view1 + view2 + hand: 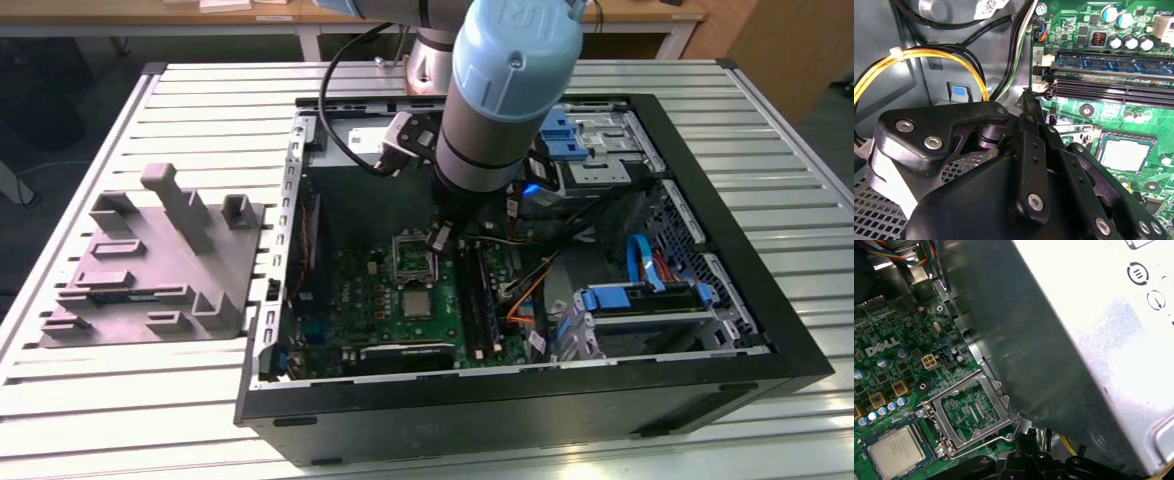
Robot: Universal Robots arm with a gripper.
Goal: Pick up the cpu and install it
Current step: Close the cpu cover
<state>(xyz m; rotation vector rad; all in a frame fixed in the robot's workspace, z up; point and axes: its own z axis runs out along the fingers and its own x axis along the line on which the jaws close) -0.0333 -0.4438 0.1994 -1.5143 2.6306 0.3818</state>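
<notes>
A: Silvery-grey metal: the cpu (895,452) is recorded seated in the socket of the green motherboard (884,375); the hinged metal frame (970,412) beside the socket is raised. The chip is also logged in the second wrist view (1124,153) and the exterior view (418,303).

B: Gripper (1031,112)?

A: Fingertips are seen pressed together, nothing held, above the board next to the socket.

B: Risks?

A: The raised frame or the yellow cable (919,55) could be snagged by the closed tips; the chip, unclamped, could be nudged askew.

B: Obscured?

A: Pin seating cannot be judged; part of the board is covered by the grey power-supply box (1064,340).
</notes>
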